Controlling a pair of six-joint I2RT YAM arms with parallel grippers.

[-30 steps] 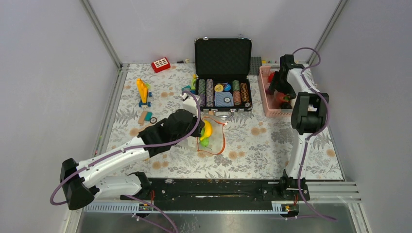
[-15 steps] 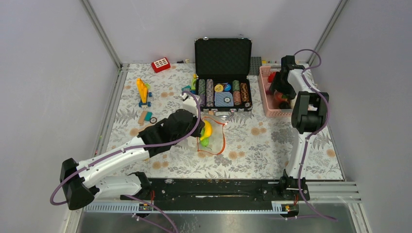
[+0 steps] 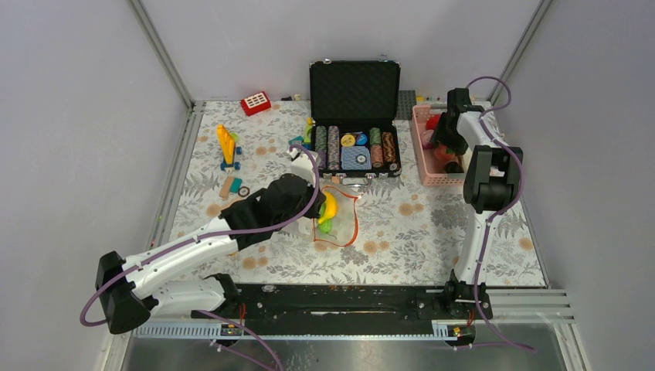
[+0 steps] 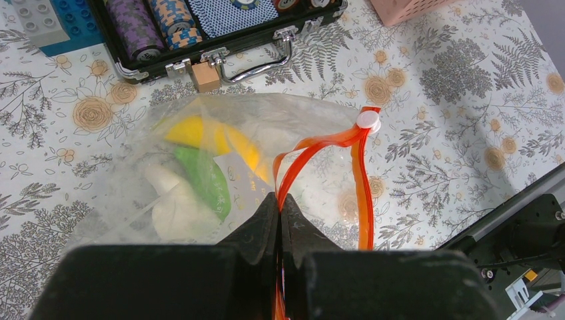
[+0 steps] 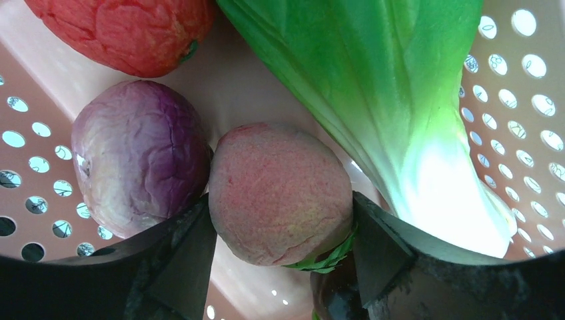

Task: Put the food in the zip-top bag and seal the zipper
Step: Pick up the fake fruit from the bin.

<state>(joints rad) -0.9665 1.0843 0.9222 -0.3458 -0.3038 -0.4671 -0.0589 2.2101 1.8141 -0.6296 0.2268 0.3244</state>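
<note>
Food [image 5: 373, 80] in the upper-right basket [image 3: 432, 179]: the right gripper [image 5: 280, 227] clasps a peach [image 5: 280, 193], best lifted straight up, while the shut left gripper [image 4: 280, 200] pinches the zipper [image 4: 363, 193].

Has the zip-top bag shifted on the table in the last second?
No. The zip-top bag lies in the same spot before the poker-chip case, left tool shut on its zipper.

Finding no word, number or brand legible anywhere. Carrying faint gold marks, too blurred to read, on a pale patch of the clear bag [image 4: 234, 175], just in front of the black case [image 3: 354, 86]. Showing only a grid of white squares on the red block [image 3: 255, 103], left of the case. Displaying mere printed patterns on the chips [image 3: 334, 147] inside the case.
</note>
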